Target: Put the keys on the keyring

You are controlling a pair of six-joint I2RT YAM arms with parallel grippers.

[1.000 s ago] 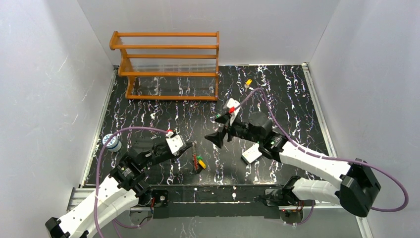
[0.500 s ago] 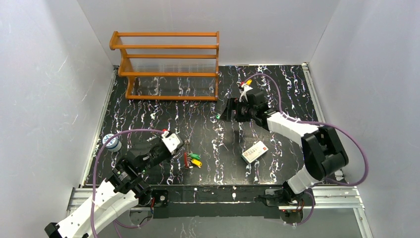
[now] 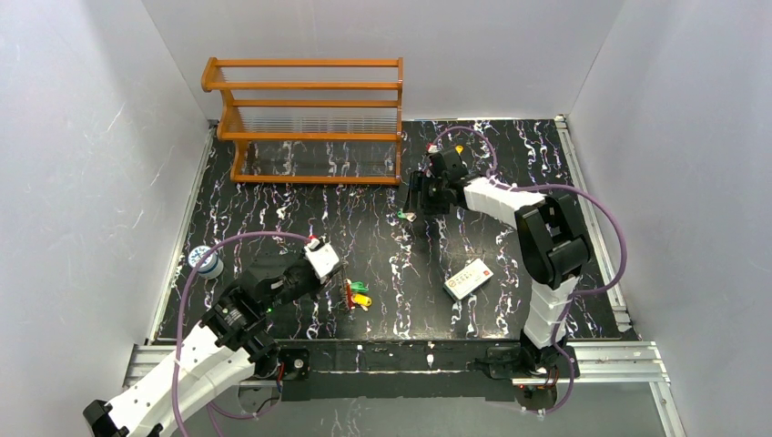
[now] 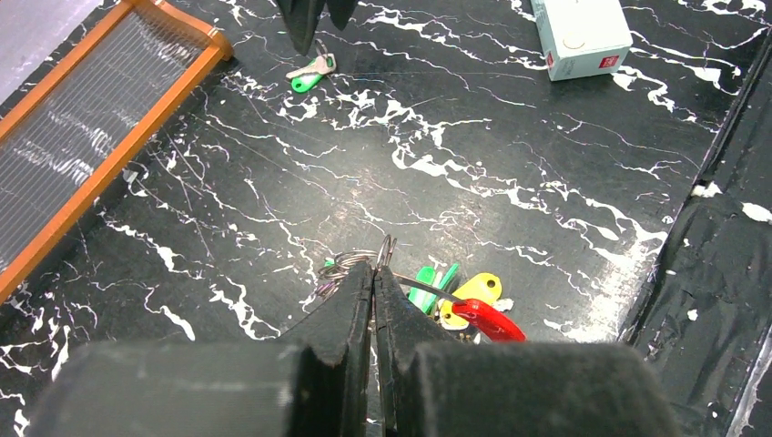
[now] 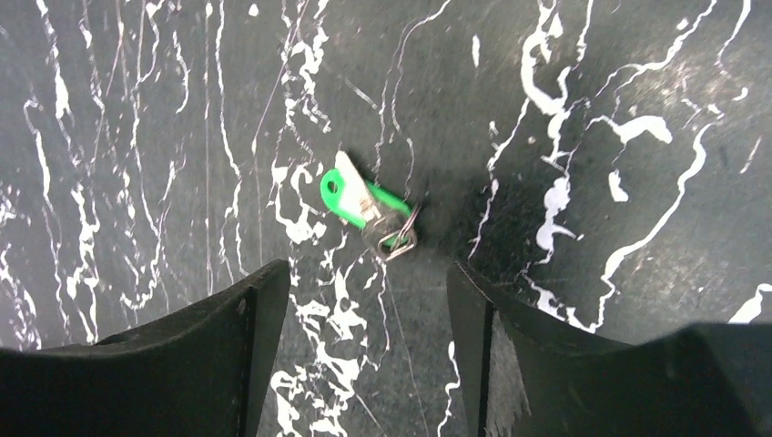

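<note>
The keyring [image 4: 391,255] is a thin wire loop with a red section [image 4: 489,320], carrying small green and yellow-headed keys. It lies at the front centre of the table [image 3: 355,296]. My left gripper [image 4: 375,270] is shut on its wire; in the top view it [image 3: 339,279] sits just left of the bunch. A loose green key [image 5: 350,200] with a small ring lies on the black marbled table [image 3: 403,215], and it shows in the left wrist view [image 4: 309,73]. My right gripper [image 5: 364,273] is open and empty, hovering just by it [image 3: 417,196]. A yellow key [image 3: 458,148] lies behind the right arm.
A wooden rack [image 3: 309,118] stands at the back left. A white card box with a red mark [image 3: 469,278] lies right of centre. A small blue-and-white object [image 3: 208,264] sits at the left edge. Purple cables loop over both arms.
My right arm has swung from the table's centre towards the back and now hovers open by the green key. My left gripper has shifted slightly, still on the keyring.
</note>
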